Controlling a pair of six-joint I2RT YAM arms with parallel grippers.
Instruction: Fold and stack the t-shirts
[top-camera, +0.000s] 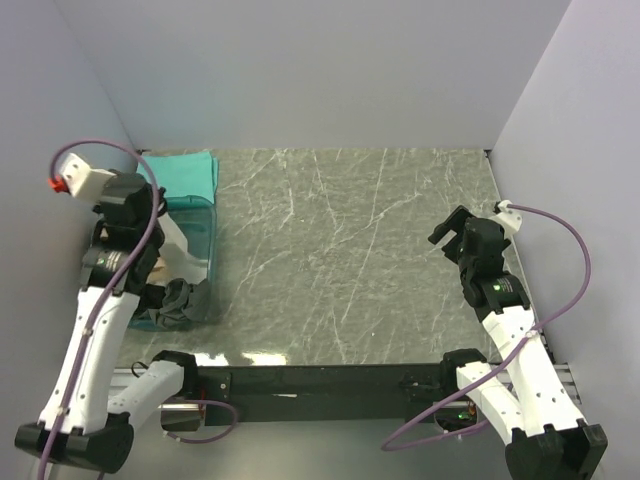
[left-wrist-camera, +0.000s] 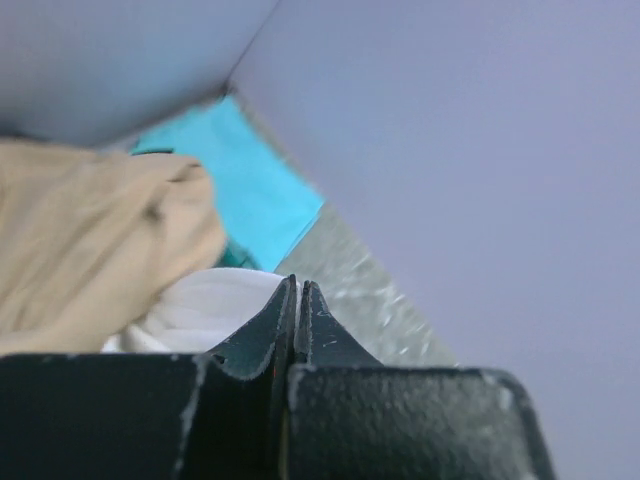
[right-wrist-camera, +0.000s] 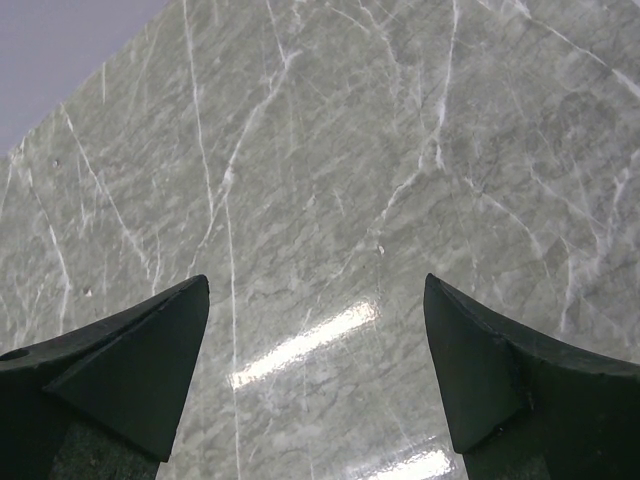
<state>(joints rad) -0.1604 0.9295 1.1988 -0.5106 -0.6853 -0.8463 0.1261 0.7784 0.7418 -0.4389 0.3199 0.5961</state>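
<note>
Over the blue-tinted bin, left fingers together beside tan tee and white tee; right fingers wide apart.

I count three tees on the left: one teal t-shirt, one tan t-shirt and one white t-shirt. There is one clear bin, and one grey bundle I can't identify. I have two grippers: left gripper and right gripper.

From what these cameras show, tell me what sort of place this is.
Probably a robotics lab test cell, not a home: plain walls box in a marble-patterned tabletop, two robot arms are bolted at its near edge, and a clear bin holds t-shirts.
</note>
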